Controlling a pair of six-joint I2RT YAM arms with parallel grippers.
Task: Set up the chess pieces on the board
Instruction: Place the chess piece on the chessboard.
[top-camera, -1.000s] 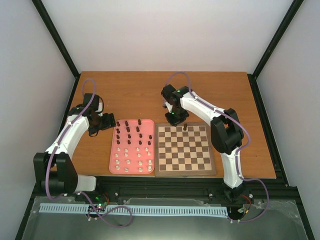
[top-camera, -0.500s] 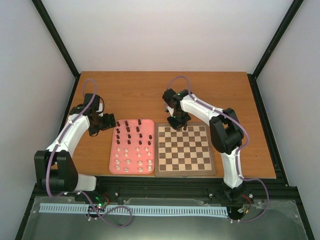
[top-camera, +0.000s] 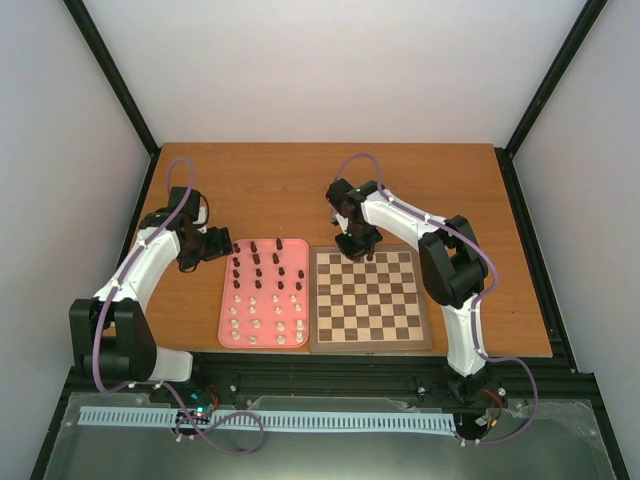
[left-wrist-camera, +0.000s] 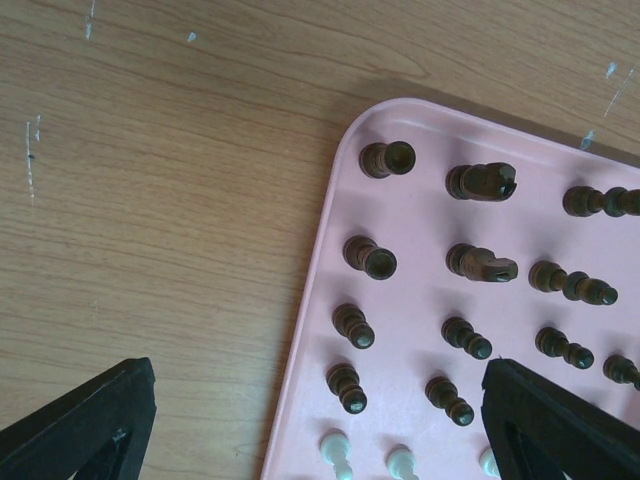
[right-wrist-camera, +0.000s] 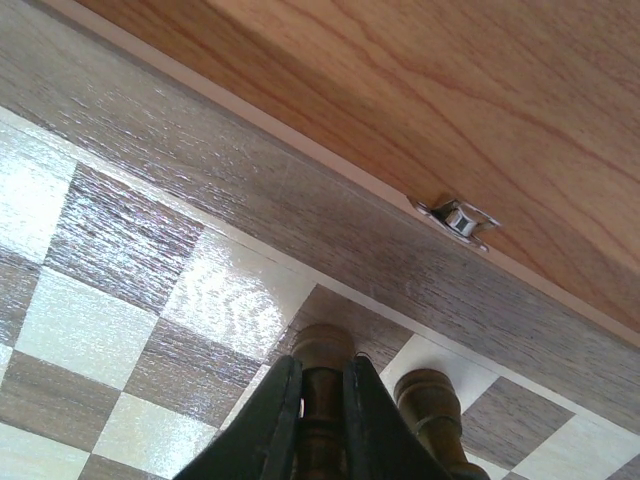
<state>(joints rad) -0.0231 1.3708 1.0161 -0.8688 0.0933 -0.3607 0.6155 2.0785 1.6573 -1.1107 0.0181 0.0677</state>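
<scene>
The board (top-camera: 370, 300) lies right of centre. At its far edge my right gripper (top-camera: 357, 248) is shut on a dark brown chess piece (right-wrist-camera: 322, 352), held upright over a dark square of the far row. Whether the piece's base touches the board (right-wrist-camera: 120, 230) I cannot tell. Another dark piece (right-wrist-camera: 428, 392) stands on the light square just right of it, also seen from above (top-camera: 371, 255). My left gripper (left-wrist-camera: 320, 440) hangs open over the far left corner of the pink tray (left-wrist-camera: 420, 230), above dark pieces (left-wrist-camera: 370, 258) and white pieces (left-wrist-camera: 335, 445).
The pink tray (top-camera: 225, 300) sits against the board's left side with rows of dark pieces at the back and white ones at the front. A small metal clasp (right-wrist-camera: 458, 220) sticks out of the board's far edge.
My right gripper has come down and slightly right with its dark piece, to the board's far row beside the standing piece. The left arm has stayed put.
</scene>
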